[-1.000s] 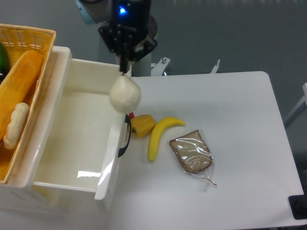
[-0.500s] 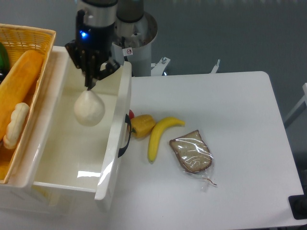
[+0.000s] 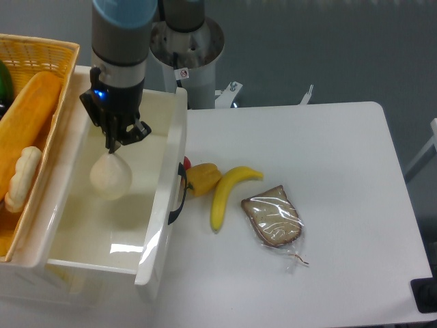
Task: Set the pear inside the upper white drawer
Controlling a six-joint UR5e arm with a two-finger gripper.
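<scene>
The pale cream pear [image 3: 110,178] hangs by its narrow top from my gripper [image 3: 113,146], which is shut on it. It is inside the upper white drawer [image 3: 175,143], over the left middle of the drawer's floor, low within the walls. I cannot tell whether it touches the floor. The drawer is pulled open, with its black handle [image 3: 179,197] on the front wall facing the table. My arm comes down from the top of the view over the drawer's back part.
A yellow wicker basket [image 3: 41,58] with bread-like items stands left of the drawer. On the white table lie a small yellow pepper [image 3: 203,178], a banana [image 3: 228,193] and a wrapped bread slice [image 3: 273,217], all right of the drawer.
My gripper carried the pear from above the drawer's right wall leftward and down into the drawer. The table items have not moved.
</scene>
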